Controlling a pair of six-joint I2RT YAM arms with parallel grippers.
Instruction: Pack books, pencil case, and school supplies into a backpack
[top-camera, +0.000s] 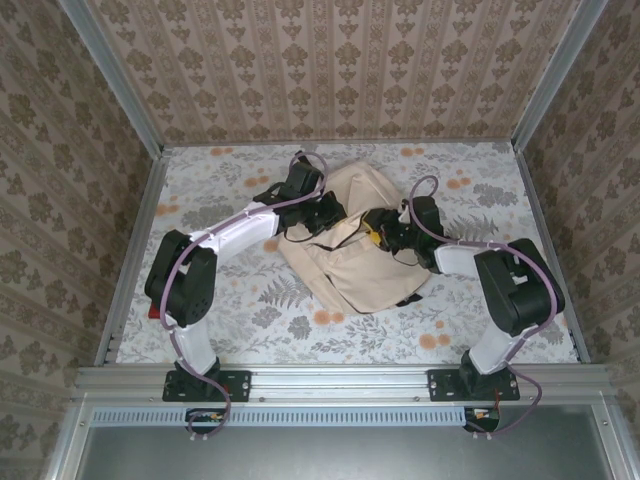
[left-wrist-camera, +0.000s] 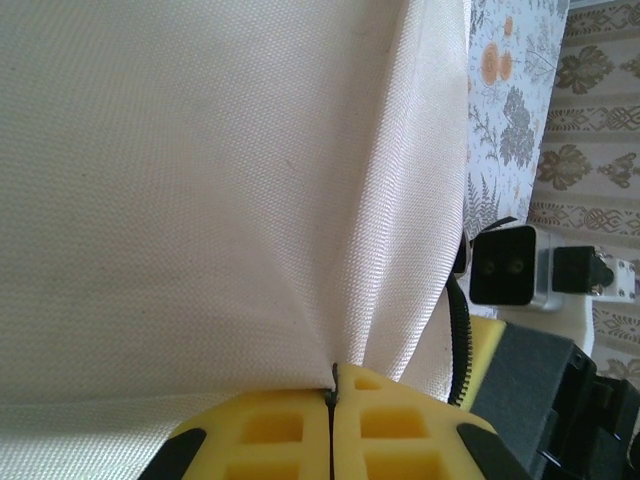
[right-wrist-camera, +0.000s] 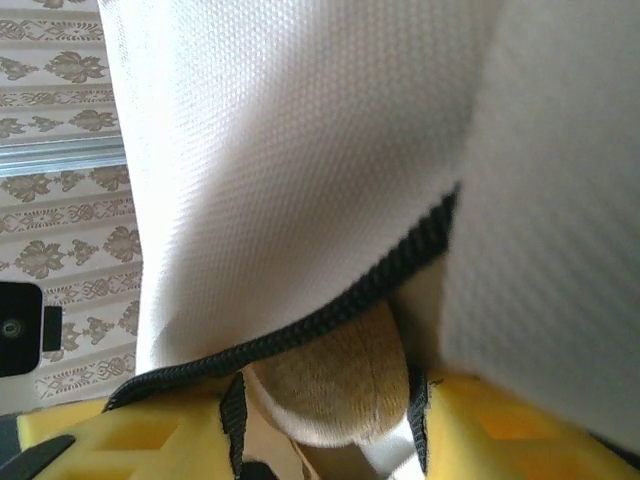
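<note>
**Top external view.** Backpack (top-camera: 355, 270): beige, lying flat at the middle of the floral tabletop (top-camera: 230, 310). Left gripper (top-camera: 325, 215): at the backpack's upper left edge. Right gripper (top-camera: 385, 235): at the backpack's opening, just beside the left one. Small red item (top-camera: 155, 312): well left of the backpack, partly under the left arm's elbow and too small to identify.

**Left wrist view.** Left gripper (left-wrist-camera: 332, 400): yellow fingers closed together, pinching a fold of backpack (left-wrist-camera: 200, 200) fabric, which rises taut from the pinch. Black zip (left-wrist-camera: 458, 340): just right of the pinch. Judgement: this hold should stay high and steady, so the opening stays wide.

**Right wrist view.** Right gripper (right-wrist-camera: 325, 425): fingers apart, one on either side of the pencil case (right-wrist-camera: 330, 385). It cannot be told whether they press it or are slack. Pencil case: tan rounded end, sitting under the backpack's (right-wrist-camera: 280, 160) zip edge (right-wrist-camera: 350, 300), apparently at the mouth.

Judgement: the pouch needs to go fully past the zip before the gripper lets go. Obstacles: the zip edge and draped flap may snag the fingers, and the two grippers work close together.
</note>
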